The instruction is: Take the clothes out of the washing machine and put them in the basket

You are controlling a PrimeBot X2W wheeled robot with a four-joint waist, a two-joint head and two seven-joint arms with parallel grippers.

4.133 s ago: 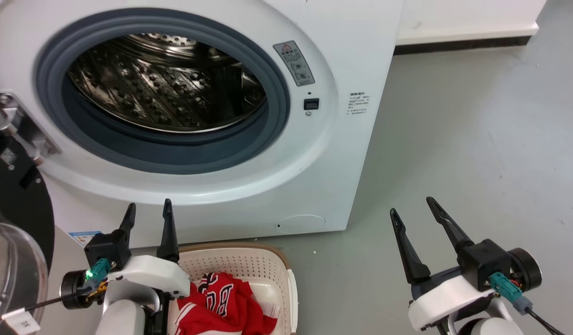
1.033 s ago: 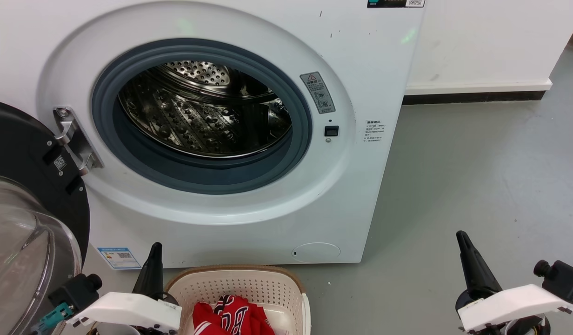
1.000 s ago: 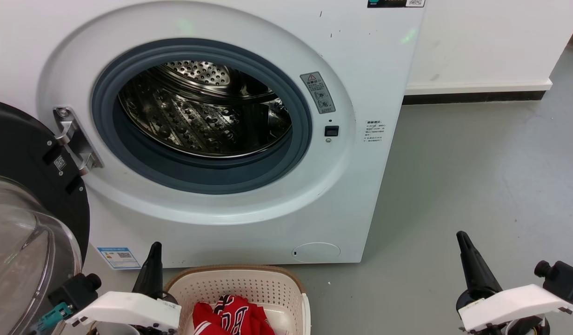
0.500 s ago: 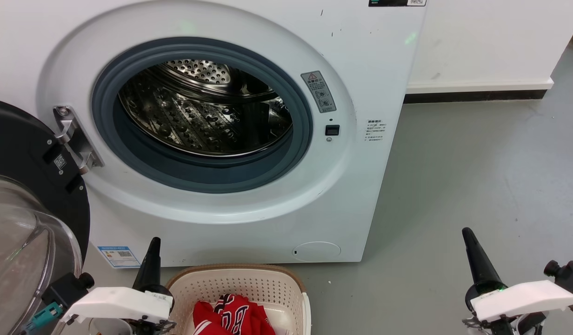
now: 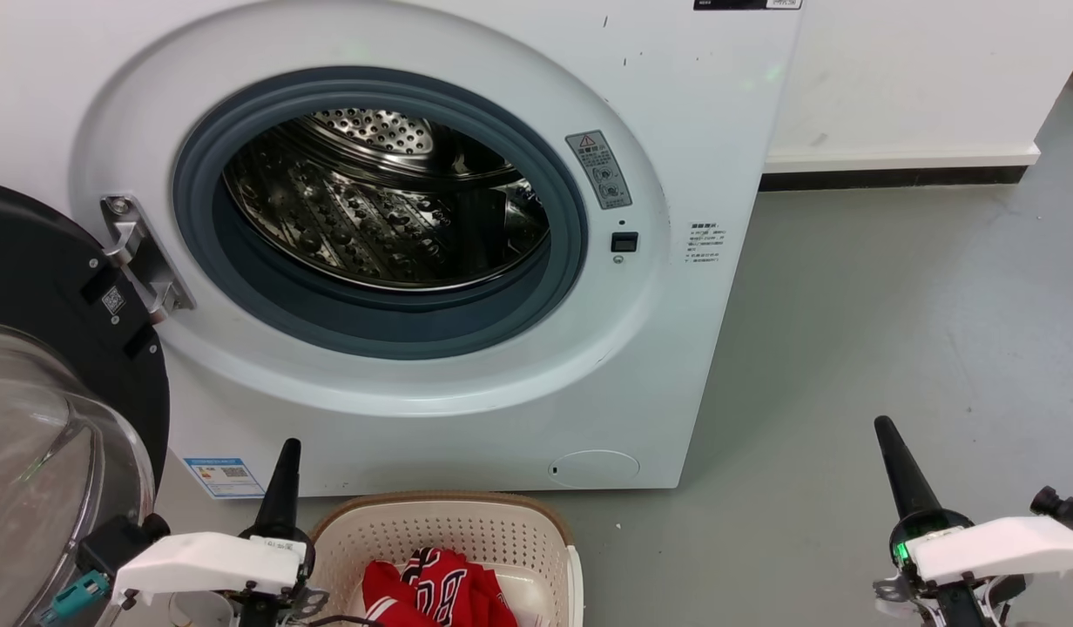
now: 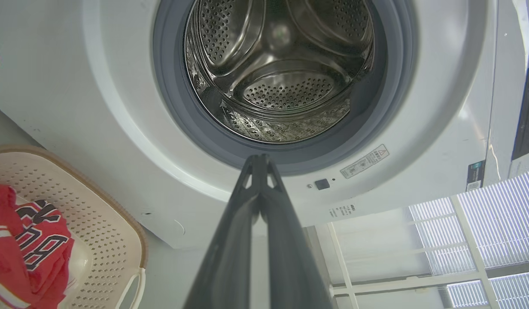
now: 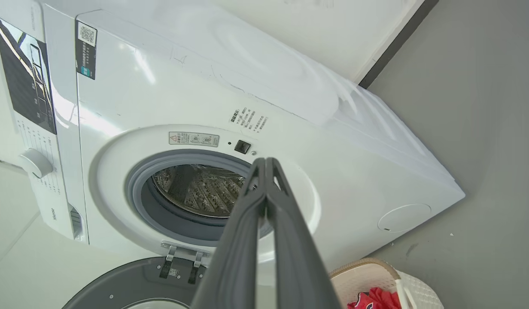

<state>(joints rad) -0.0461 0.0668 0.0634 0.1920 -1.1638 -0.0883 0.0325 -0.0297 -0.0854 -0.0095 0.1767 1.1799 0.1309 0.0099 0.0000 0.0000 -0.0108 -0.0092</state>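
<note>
The white washing machine [image 5: 676, 131] stands with its door [image 5: 57, 366] swung open to the left, and its steel drum [image 5: 380, 200] holds no clothes that I can see. The clothes [image 5: 441, 592], red with a number print, lie in the cream basket [image 5: 449, 531] on the floor just in front of the machine. My left gripper [image 5: 287, 448] is shut beside the basket's left rim, pointing up. My right gripper [image 5: 887, 428] is shut over the floor at the lower right. In the left wrist view the shut fingers [image 6: 260, 201] point at the drum [image 6: 281, 68].
Grey floor [image 5: 894, 305] spreads to the right of the machine, up to a white wall with a dark skirting [image 5: 894, 178]. The open glass door takes up the left side. A window with blinds [image 6: 483, 231] appears in the left wrist view.
Both grippers have gone from open to shut and have drawn back low toward my body. The camera has pulled back and up, so more of the machine front and door shows.
</note>
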